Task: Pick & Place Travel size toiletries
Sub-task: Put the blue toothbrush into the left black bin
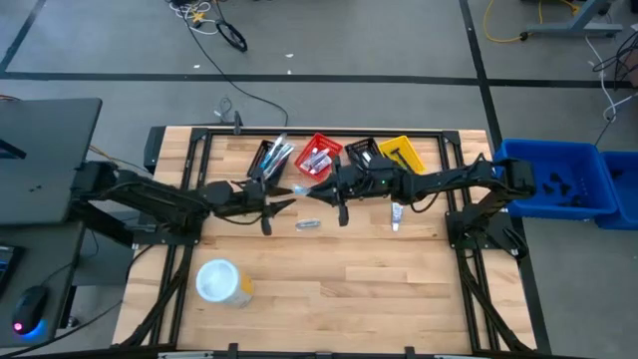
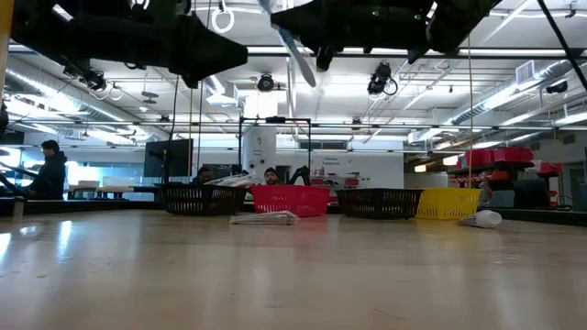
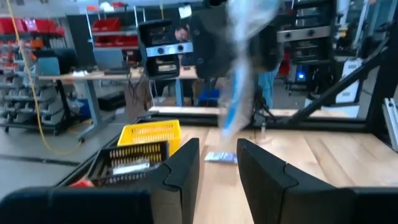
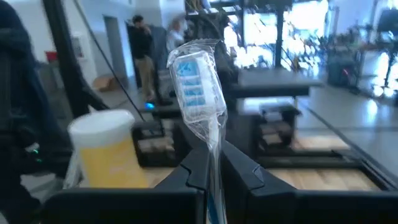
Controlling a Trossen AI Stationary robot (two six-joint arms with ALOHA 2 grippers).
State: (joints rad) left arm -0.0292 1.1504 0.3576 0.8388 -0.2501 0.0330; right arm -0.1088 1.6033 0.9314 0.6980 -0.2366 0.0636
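Bright ceiling strips; wrist views blurred, perhaps motion.

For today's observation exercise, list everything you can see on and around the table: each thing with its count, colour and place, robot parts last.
Baskets: four; black, red, black, yellow; in a row along the table's far edge.
Wrapped toothbrush: one, blue and white in clear wrap, held in the right gripper.
Sachet: one, silvery, mid-table.
Tube: one, white, on the table below the yellow basket.
Tub: one, yellowish with white lid, near left.
Bins: two, blue, right of the table.
Left gripper: open, mid-table.
Right gripper: shut on the toothbrush.
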